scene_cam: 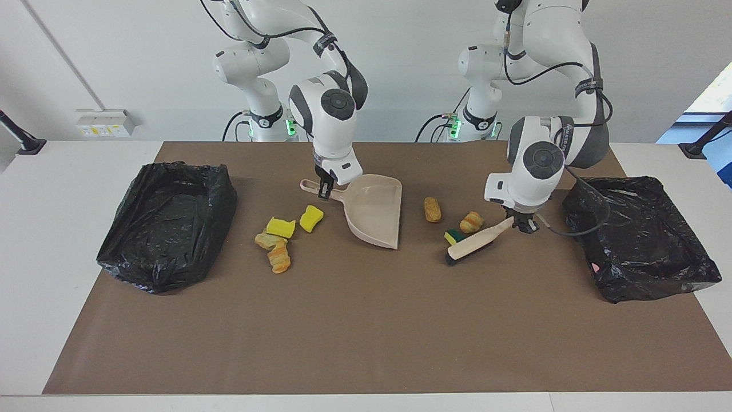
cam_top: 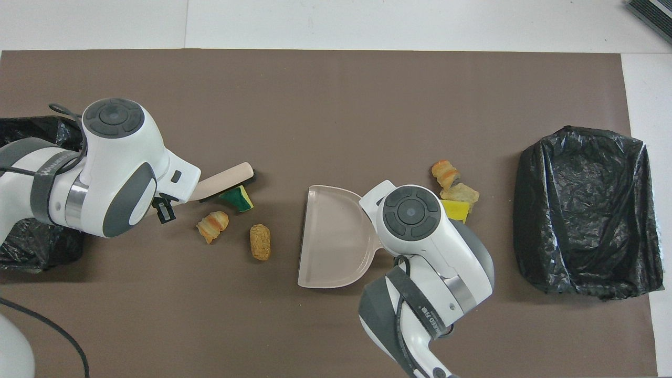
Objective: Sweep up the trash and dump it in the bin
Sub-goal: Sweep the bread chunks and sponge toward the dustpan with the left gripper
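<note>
Left gripper clamps the brush handle, its bristles against the yellow-and-green sponge piece. Right gripper clamps the dustpan handle; 4 trash bits lie beside it toward the right arm's end, 2 bread-like pieces between dustpan and brush.

left pincer clamps brush handle | green-yellow sponge touching bristles | dustpan mid-bench | bin at the bench's right-arm edge
</note>
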Controlling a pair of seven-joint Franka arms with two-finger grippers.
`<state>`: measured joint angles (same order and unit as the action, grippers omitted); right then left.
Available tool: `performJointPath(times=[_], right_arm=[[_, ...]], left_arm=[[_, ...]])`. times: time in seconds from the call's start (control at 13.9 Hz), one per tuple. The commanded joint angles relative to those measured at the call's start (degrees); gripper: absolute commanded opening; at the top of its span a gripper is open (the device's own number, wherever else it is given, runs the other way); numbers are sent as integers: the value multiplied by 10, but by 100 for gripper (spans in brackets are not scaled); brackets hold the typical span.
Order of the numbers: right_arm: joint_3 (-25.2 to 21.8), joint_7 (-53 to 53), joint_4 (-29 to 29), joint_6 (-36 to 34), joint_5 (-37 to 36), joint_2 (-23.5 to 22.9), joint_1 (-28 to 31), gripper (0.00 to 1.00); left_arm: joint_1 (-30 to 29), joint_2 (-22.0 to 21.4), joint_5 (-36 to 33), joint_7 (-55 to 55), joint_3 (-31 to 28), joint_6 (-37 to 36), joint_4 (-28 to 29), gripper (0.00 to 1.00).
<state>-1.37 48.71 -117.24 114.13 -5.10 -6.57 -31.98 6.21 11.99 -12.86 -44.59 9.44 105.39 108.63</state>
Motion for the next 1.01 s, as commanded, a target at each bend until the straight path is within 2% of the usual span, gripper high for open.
performJointPath(times=[0.0, 0.29, 0.5, 0.58, 0.72, 0.93], right_arm=[[0, 22, -23, 14, -11, 18, -1, 0], [0, 31, -29, 18, -14, 20, -2, 0], [1, 35, -37, 19, -32, 20, -10, 0], [1, 35, -40, 25, -32, 19, -11, 0], [1, 35, -41, 27, -32, 19, -12, 0], [1, 35, -41, 26, -32, 18, -12, 0]], left_arm=[[10, -54, 1, 104, 13, -36, 23, 0], [10, -82, 6, 265, 29, -114, 46, 0], [8, -126, 7, 417, 29, -104, 120, 0], [6, -139, 28, 467, 28, -99, 145, 0], [6, -160, 36, 519, 26, -71, 181, 0], [3, -170, 40, 575, 26, -59, 199, 0]])
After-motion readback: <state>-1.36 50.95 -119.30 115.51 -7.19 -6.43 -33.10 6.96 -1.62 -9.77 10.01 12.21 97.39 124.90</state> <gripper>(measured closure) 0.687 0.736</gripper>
